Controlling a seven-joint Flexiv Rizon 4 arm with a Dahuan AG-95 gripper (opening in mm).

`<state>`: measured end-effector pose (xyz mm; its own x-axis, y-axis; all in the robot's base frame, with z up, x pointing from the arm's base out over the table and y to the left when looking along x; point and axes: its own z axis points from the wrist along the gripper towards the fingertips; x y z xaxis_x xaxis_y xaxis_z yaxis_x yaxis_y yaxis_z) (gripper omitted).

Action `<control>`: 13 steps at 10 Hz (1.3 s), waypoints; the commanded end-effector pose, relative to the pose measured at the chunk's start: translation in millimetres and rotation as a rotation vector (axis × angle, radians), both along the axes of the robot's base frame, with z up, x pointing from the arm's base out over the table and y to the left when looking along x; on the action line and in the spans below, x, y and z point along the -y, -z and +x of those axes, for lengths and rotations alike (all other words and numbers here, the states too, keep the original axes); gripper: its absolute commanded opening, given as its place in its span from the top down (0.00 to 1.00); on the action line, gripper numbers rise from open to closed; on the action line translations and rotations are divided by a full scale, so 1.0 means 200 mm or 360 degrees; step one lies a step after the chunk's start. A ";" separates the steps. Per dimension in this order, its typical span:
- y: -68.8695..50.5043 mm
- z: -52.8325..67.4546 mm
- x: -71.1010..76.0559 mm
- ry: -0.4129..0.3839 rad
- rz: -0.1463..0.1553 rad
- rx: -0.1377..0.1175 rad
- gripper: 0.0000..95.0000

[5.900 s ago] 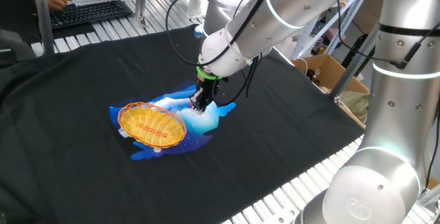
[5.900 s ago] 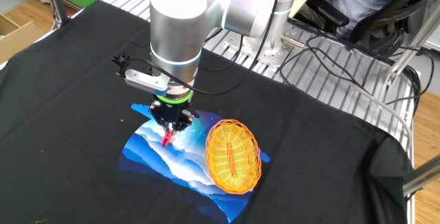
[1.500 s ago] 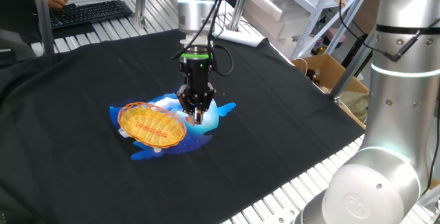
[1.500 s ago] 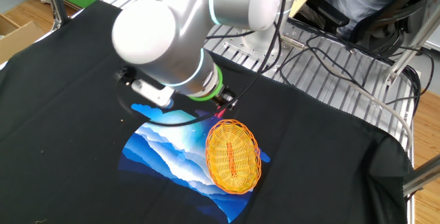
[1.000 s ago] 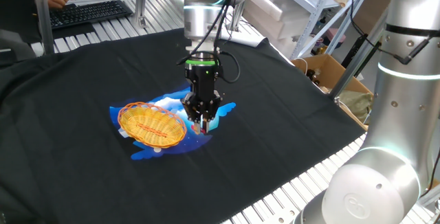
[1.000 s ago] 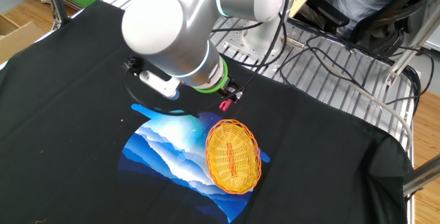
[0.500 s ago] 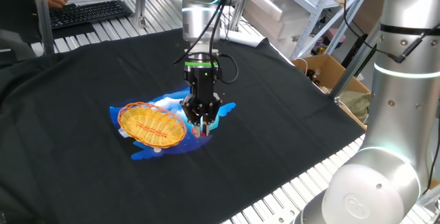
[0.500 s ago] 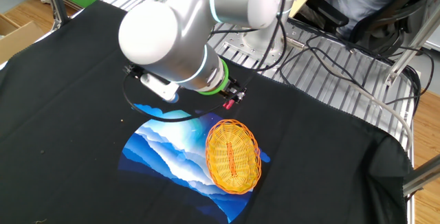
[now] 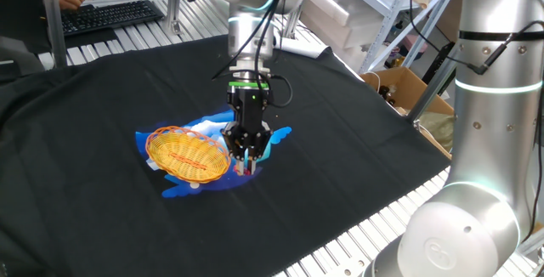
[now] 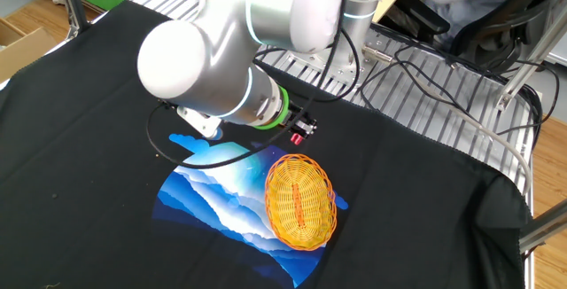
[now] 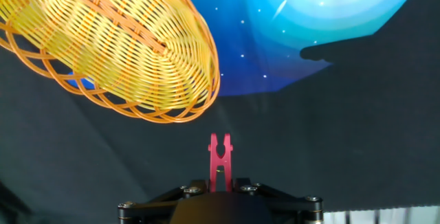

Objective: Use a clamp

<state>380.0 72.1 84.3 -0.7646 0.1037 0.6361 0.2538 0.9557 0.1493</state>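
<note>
I have the clamp (image 11: 220,161) pinched in the gripper (image 9: 245,160), the fingers pressed onto its tail end so its forked mouth points away from the hand. In the hand view that mouth sits just short of the near rim of the basket (image 11: 124,52), apart from it, with black cloth (image 11: 357,128) showing between the two.

Over the last second and a half I have swung the hand off the blue print (image 10: 217,196) and round toward the basket's side, and in the last half second it has dropped a little lower. From the other fixed view the clamp (image 10: 298,136) now hangs just beyond the basket's (image 10: 301,200) far rim, above the cloth (image 10: 89,103), not touching anything.

My reading: pickup is done and I am lining up to clip the clamp onto the woven rim. The mouth looks clearly open, so I judge I need to keep the tail squeezed to hold it open as I push forward. The rim is a loose lattice, so the light basket may slide rather than let the clamp seat
</note>
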 end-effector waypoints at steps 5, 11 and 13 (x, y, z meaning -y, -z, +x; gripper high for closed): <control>0.03 0.01 -0.02 -0.0002 0.0060 0.0019 1.00; 0.04 0.03 -0.03 0.0018 0.0137 0.0021 1.00; 0.05 0.04 -0.04 0.0011 0.0146 0.0030 1.00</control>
<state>390.3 80.3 74.0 -0.7764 0.0485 0.6284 0.2558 0.9355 0.2438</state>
